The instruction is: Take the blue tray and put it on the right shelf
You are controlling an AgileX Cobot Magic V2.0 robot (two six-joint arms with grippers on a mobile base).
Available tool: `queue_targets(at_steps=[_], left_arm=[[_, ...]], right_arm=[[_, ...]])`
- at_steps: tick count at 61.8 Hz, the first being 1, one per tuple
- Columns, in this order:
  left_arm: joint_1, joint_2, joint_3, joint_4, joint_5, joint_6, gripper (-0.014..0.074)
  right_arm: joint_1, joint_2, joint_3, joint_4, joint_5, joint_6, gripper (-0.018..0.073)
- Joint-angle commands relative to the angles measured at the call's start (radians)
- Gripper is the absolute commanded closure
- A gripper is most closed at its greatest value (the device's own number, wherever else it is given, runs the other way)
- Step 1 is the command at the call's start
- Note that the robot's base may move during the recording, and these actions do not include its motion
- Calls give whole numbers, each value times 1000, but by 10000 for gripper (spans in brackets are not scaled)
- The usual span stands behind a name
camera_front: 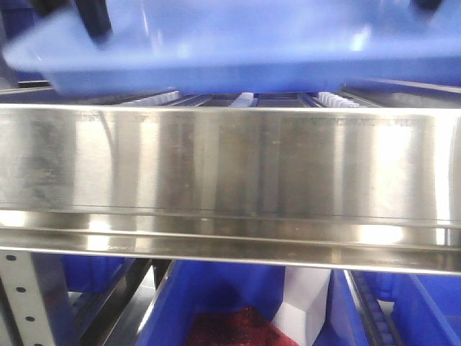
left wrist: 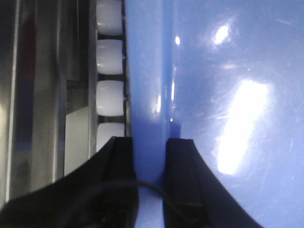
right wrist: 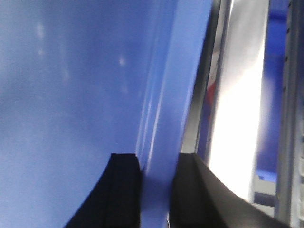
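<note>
1. The blue tray [camera_front: 216, 43] is up across the top of the front view, just above the right shelf [camera_front: 230, 166] and its big shiny front lip. Its left end dips a touch lower than its right. I honestly can't tell if it's touching the shelf or hanging just clear of it.
2. The left end effector [left wrist: 151, 147] has its two dark fingers squeezed onto the tray's rim, one on each side, with only the rim between them.
3. Same deal with the right end effector [right wrist: 156, 164]. It's clamped on the opposite rim, with bright steel running right alongside.
4. In the left wrist view a row of white rollers [left wrist: 110, 57] sits right beside the tray's edge.
5. Under the shelf there are deeper blue bins [camera_front: 216, 295], and one has something dark red [camera_front: 230, 328] in it. A perforated upright [camera_front: 18, 295] shows at lower left.
</note>
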Motion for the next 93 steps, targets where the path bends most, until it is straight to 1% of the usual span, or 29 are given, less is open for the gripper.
queue_targets(at_steps=[1,6,9,13,18,20,21,22,23,26,29,32,38,50,54,56,58,60,64,70,72,74,79,83,93], left_arm=[[-4,-18,-32,31,-47,14,643],[-4,-5,-32,33,-51,14,630],[-4,1,-32,33,-53,14,595],[-3,6,-32,36,-56,14,532],[-3,10,-32,37,-56,16,413],[-3,12,-32,44,-59,16,344],[-3,12,-32,44,-58,16,317],[-3,12,-32,44,-59,16,290],[-3,12,-32,44,-61,16,277],[-3,14,-32,48,-65,16,180],[-3,14,-32,51,-67,16,131],[-3,14,-32,58,-72,16,83],[-3,14,-32,66,-77,16,52],[-12,-16,-32,66,-75,39,66],[-32,-42,-32,79,-75,51,98],[-44,-61,-32,88,-79,57,127],[-59,-75,-25,105,-83,57,148],[-75,-100,-15,127,-97,57,188],[-110,-157,23,160,-144,55,272],[-154,-250,111,169,-237,23,411],[-167,-297,159,171,-282,10,478],[-172,-328,193,171,-312,-2,522],[-184,-433,302,169,-403,-18,652],[-186,-506,388,158,-460,-18,635],[-195,-711,620,158,-616,-18,640]], right_arm=[[5,4,-42,2,-80,-25,503],[5,27,-42,2,-87,-25,500],[5,38,-42,1,-89,-25,495],[4,41,-42,1,-89,-25,456],[2,42,-43,-1,-94,-25,336],[1,41,-44,-2,-94,-25,275],[1,41,-44,-4,-94,-25,242],[1,41,-44,-7,-94,-25,191],[1,41,-44,-9,-94,-25,157],[1,41,-44,-21,-93,-24,55],[1,41,-44,-33,-88,-24,-52],[1,41,-44,-42,-84,-20,-92],[1,41,-44,-60,-73,-8,-71],[1,3,-46,-66,-65,-7,-62],[1,-28,-46,-66,-68,-7,-22],[1,-47,-46,-66,-68,-8,6],[1,-72,-45,-66,-67,-9,52],[1,-89,-44,-66,-67,-9,86],[1,-151,-31,-67,-72,-14,214],[1,-247,16,-67,-102,-22,391],[1,-294,46,-67,-119,-29,463],[1,-327,69,-67,-135,-37,505],[1,-427,145,-67,-174,-69,507],[1,-514,212,-67,-210,-98,507],[1,-723,426,-67,-335,-177,507]])
